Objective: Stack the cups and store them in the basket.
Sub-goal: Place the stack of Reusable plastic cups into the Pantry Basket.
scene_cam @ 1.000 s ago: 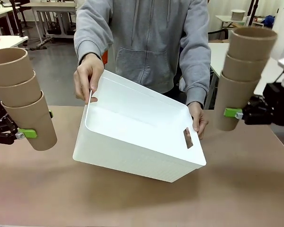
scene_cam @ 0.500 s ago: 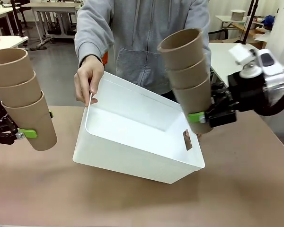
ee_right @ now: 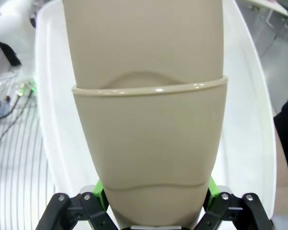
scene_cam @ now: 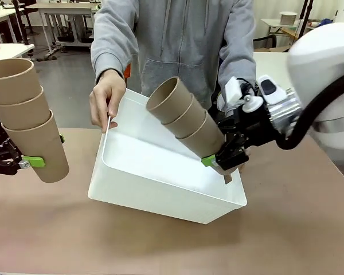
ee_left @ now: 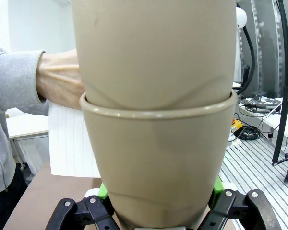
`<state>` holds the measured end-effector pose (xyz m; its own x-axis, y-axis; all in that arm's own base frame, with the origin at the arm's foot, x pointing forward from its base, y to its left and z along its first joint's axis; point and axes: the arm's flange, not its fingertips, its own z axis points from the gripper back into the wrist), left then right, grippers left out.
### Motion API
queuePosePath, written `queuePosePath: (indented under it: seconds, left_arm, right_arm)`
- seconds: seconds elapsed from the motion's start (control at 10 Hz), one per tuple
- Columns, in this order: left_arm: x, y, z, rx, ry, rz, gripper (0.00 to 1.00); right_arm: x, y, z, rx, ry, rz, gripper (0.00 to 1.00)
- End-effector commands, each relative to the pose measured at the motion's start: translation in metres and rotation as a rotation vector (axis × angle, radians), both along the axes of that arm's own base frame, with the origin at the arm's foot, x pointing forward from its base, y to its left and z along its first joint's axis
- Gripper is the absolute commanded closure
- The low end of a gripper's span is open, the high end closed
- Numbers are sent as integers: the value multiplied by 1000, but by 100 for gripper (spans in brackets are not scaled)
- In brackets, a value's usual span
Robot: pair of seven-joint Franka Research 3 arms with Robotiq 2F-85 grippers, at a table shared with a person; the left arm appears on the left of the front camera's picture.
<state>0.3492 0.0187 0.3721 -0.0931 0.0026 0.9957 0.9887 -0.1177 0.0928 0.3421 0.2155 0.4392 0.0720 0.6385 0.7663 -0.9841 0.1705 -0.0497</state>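
A person across the table holds the white basket (scene_cam: 160, 189) tilted toward me, one hand (scene_cam: 106, 97) on its far left rim. My right gripper (scene_cam: 221, 160) is shut on the base of a stack of three tan cups (scene_cam: 186, 123), which leans left over the basket's open mouth. In the right wrist view that cup stack (ee_right: 146, 120) rises from between the green pads (ee_right: 100, 189), with the white basket (ee_right: 50, 120) behind it. At the far left my left gripper (scene_cam: 26, 163) is shut on another stack of three cups (scene_cam: 26, 117), held upright above the table. The left wrist view shows this stack (ee_left: 156, 143) up close.
The brown tabletop (scene_cam: 160, 246) is bare in front of the basket. The person's grey sleeve and hand (ee_left: 53, 84) show beside the basket wall (ee_left: 72, 146) in the left wrist view. Desks and cables stand in the background.
My right arm has swung left and down, tipping its cup stack from upright at the right to slanting over the basket. The left arm and its stack have stayed still.
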Motion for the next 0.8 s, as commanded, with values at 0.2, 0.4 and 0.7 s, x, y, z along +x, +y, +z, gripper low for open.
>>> queuePosePath:
  seconds: [0.2, 0.4, 0.7]
  left_arm:
    - [-1, 1, 4, -8, -8, 1, 15]
    - [-1, 1, 4, -8, -8, 1, 15]
    - [-1, 1, 4, -8, -8, 1, 15]
  right_arm:
    - [28, 25, -19, -123, 60, -27, 17]
    - [31, 34, -39, -159, 80, -14, 17]
    - [35, 57, -71, -197, 91, 24, 17]
